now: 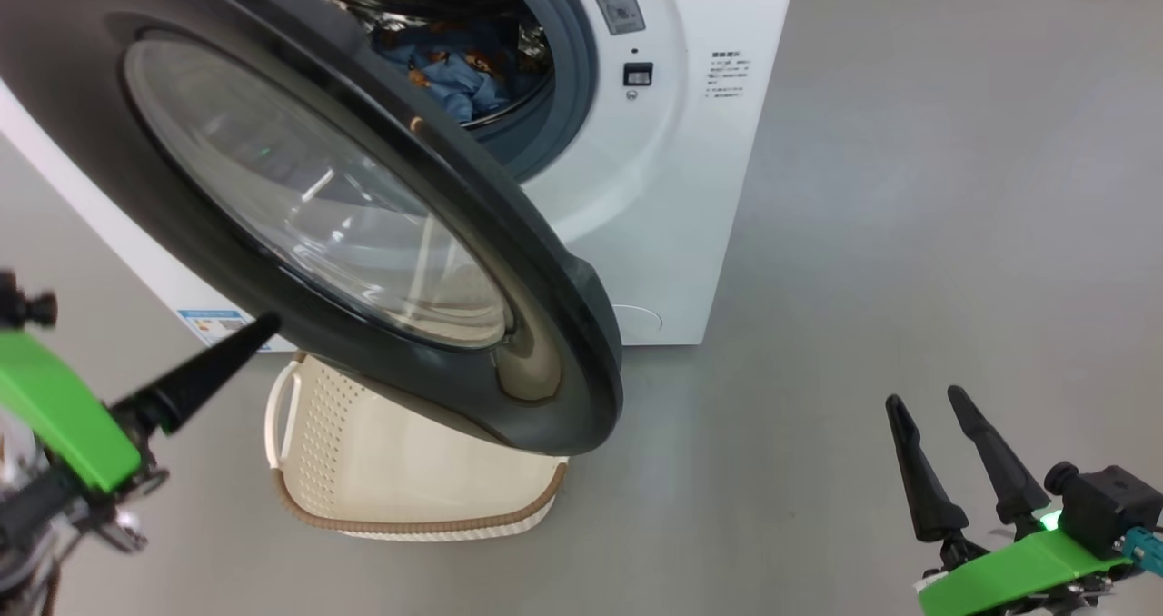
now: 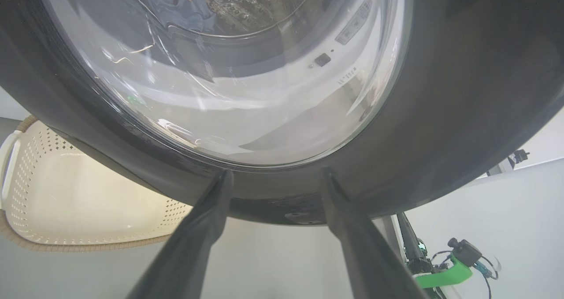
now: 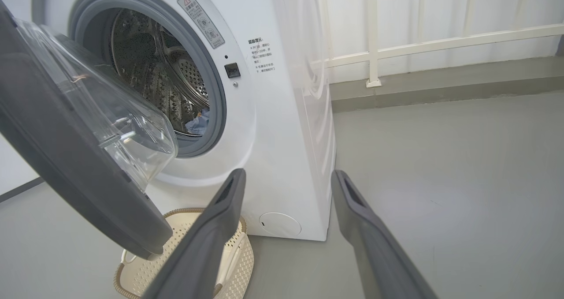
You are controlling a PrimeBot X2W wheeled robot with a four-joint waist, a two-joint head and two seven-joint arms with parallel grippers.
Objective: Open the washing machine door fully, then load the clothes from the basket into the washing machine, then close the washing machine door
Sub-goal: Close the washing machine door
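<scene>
Machine, upper centre of head view. Door half-swung across it. The basket sits below, its visible part bare. Clothes lie in the drum, top centre, so closing is the step, I judge. Left pincer spread, tips at the door's black ring to push. Right pincer spread, idle, lower right.

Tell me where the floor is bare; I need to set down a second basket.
Bare: the floor right of the washing machine, toward the right gripper, and before the basket. Crowded: under the half-open washing machine door, where the basket sits and the left gripper reaches.
</scene>
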